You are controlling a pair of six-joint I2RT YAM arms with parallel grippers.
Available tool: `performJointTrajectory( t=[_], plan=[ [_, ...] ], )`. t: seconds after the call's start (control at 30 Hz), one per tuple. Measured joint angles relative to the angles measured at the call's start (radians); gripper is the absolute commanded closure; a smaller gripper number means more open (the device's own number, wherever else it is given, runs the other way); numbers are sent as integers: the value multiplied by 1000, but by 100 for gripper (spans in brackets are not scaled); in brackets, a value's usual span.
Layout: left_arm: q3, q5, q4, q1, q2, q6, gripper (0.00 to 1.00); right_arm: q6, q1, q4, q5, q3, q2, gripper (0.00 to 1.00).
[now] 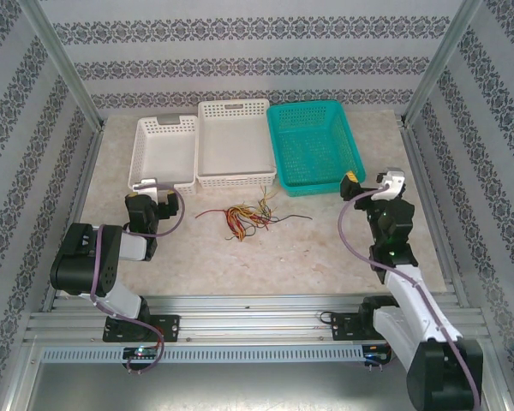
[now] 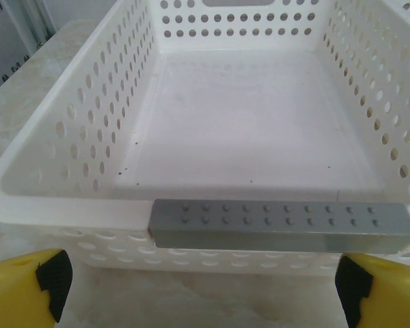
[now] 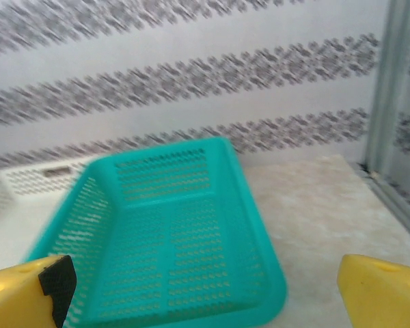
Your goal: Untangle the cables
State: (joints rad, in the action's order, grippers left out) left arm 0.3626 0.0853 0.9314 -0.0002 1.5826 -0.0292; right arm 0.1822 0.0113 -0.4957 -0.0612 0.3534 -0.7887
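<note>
Closest to us, the two arms are fixed at the near edge of the table (image 1: 308, 257). The left gripper (image 2: 199, 292) is wide open and holds nothing. Its yellow fingers (image 2: 20, 290) sit far apart in the bottom corners of the left wrist view. It hangs just in front of the near rim of the left white basket (image 2: 48, 205). On that rim we see a grey strip (image 2: 283, 225) with rows of little bumps. The right gripper (image 3: 199, 290) is wide open too, with nothing between its fingers. It is over on the right side of the table, near the front right corner of the green-blue basket (image 3: 96, 191), and it looks across that basket. A bit farther out, between the two arms, we find the cables (image 1: 240, 214). They lie in a loose, messy bunch on the bare table. Red, yellow, orange, green and dark ones cross over each other, and a few ends stick out to the left and to the right. The bunch lies just in front of the middle white basket (image 1: 233, 107). Both grippers are well apart from it. Behind the cables the three baskets stand close side by side in a row: white, white, then green-blue. At the very back we see the wall (image 1: 257, 51) with its grey flower stripes.
</note>
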Motion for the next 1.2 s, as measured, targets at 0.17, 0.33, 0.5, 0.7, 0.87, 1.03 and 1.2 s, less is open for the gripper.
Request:
performJointTrajectory(
  t=[0.17,0.33,0.5,0.7,0.87,1.03,1.2],
  plan=[
    [3,-10,0,0,0,4,0,243,11,51,-93,-36,145,2],
    [3,-21,0,0,0,4,0,395,30,180,-191,11,163,2],
    [3,-26,0,0,0,4,0,455,102,314,-189,51,137,2],
    [4,-26,0,0,0,4,0,422,220,492,-86,105,90,2],
    [4,-27,-1,0,0,4,0,383,270,536,-14,108,133,2],
    [4,-25,-3,0,0,3,0,326,287,583,-6,104,164,2],
    [4,1,-43,0,-63,3,0,283,308,630,-7,104,132,2]
  ],
)
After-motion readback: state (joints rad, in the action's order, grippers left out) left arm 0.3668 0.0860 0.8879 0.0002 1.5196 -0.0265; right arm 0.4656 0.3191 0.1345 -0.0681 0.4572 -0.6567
